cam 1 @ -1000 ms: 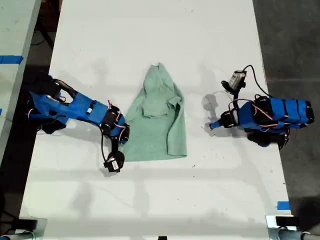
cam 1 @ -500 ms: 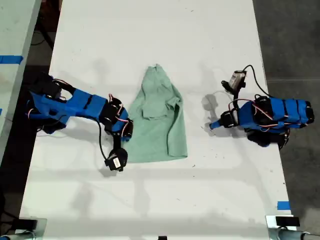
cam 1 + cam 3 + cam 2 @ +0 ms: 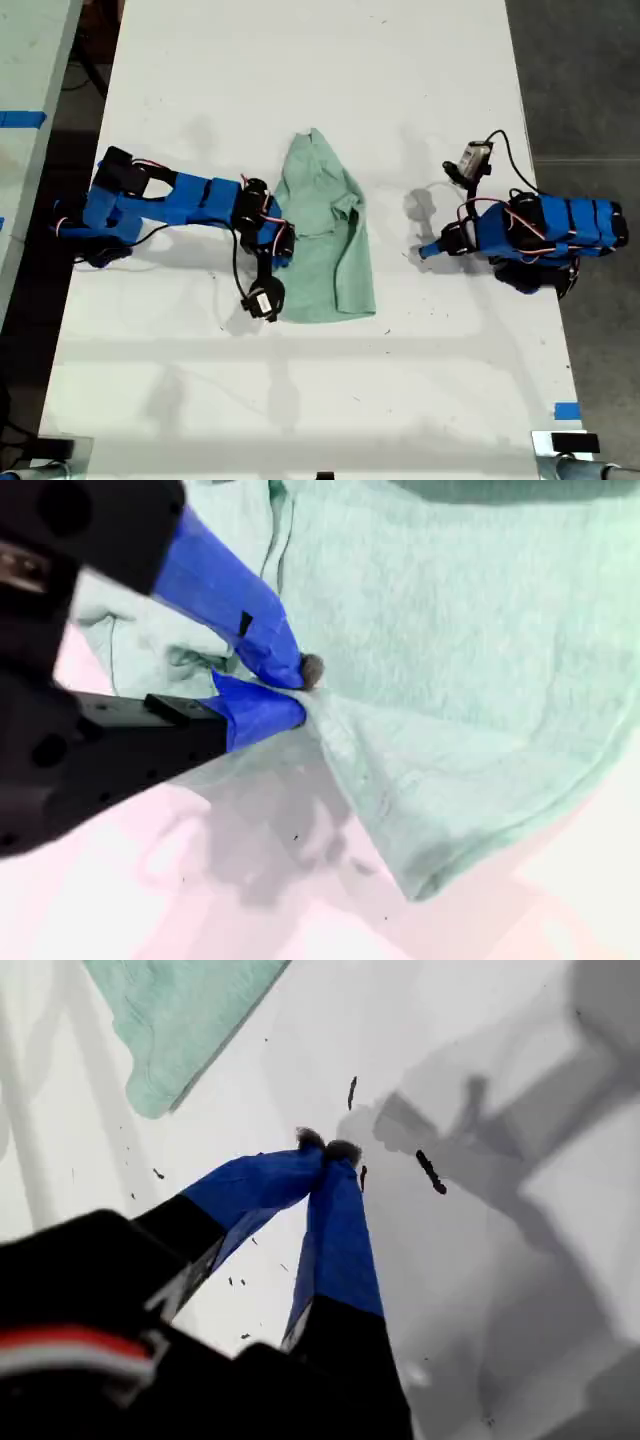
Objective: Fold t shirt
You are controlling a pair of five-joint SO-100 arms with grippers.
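Mint-green t shirt point(image 3: 325, 245), one only, lies mid-tabletop point(image 3: 300, 80) in the exterior view. My second hand point(image 3: 300, 692) pinches its 9 o'clock edge. My first hand point(image 3: 328, 1150), fingers pressed together and empty, rests at its 3 o'clock.

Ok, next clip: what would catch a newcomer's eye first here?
The mint-green t shirt lies partly folded mid-table. My second gripper, reaching in from the exterior view's left, is pinched shut on its edge, lifting a ridge of cloth. My first gripper sits shut and empty over the bare white table, at the exterior view's right.
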